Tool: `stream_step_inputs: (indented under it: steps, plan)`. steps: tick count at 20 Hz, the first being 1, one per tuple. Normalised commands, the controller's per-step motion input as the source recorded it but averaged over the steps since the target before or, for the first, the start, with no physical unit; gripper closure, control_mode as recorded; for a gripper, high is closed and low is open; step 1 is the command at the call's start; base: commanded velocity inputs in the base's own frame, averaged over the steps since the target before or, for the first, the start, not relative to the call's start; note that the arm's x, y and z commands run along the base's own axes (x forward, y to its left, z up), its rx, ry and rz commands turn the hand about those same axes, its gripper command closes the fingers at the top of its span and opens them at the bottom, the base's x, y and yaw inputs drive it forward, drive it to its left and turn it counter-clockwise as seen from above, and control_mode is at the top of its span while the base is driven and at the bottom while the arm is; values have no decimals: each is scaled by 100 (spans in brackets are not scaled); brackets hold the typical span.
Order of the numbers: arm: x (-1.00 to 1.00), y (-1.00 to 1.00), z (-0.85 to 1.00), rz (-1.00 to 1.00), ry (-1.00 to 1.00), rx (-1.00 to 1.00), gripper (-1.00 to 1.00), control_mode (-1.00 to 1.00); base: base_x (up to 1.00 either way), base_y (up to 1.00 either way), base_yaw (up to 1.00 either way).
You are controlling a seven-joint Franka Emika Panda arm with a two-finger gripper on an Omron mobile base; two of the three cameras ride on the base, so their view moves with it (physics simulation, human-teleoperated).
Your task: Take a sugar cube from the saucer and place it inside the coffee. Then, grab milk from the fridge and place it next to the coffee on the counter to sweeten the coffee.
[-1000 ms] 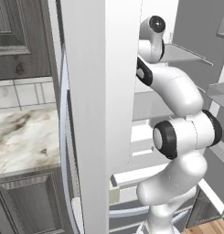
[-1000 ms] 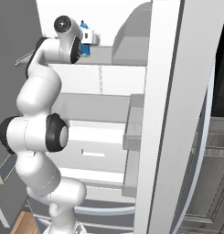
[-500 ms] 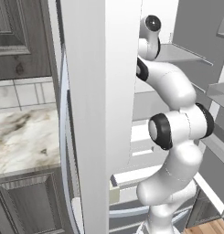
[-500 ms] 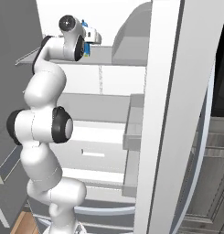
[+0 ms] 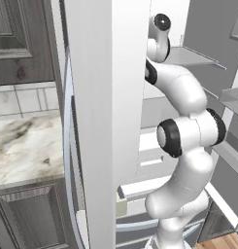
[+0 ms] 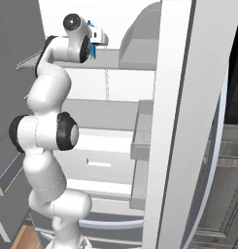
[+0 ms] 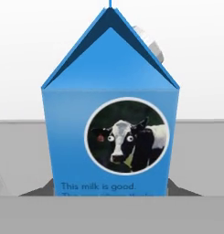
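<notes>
The fridge [image 5: 108, 97] is seen standing open, its tall white door edge occupying the middle of the left base view and screening most of the interior from that side. In the right base view the other door [image 6: 176, 121] is seen at the right, with the pale shelved interior exposed to its left. A grey upper shelf [image 6: 115, 58] is noted inside, and lower drawers and door bins are visible beneath it.

The white arm [image 5: 183, 141] is observed rising from the base and reaching up into the upper compartment. To the left of the fridge, a stretch of marble-look tabletop [image 5: 23, 146] is seen over dark grey cabinets [image 5: 28, 214], with a tiled wall behind it.

The milk [image 7: 111, 123] is found upright on the grey shelf, directly ahead of the hand and very close in the hand view; a cow picture faces the camera and the white cap [image 7: 152, 45] sits on the right slope of the gabled top. In the right base view a sliver of blue carton [image 6: 92, 50] is visible at the hand.

The gripper [image 6: 97, 39] is located at the carton on the upper shelf. Whether its fingers are apart or clamped on the carton cannot be told.
</notes>
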Motion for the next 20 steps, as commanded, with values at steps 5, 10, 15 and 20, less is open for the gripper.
stream_step_inputs:
  steps: [5, 10, 15, 20]
  plan:
    - [-93, -3, 1, 0, -18, 0, 100, -100, 0, 0, 0]
    - [-100, -20, 29, 0, -20, 2, 100, -100, 0, 0, 0]
    - [-100, -24, 33, 0, -3, 5, 100, -100, 0, 0, 0]
    - [-100, -10, -8, 0, 3, 1, 100, -100, 0, 0, 0]
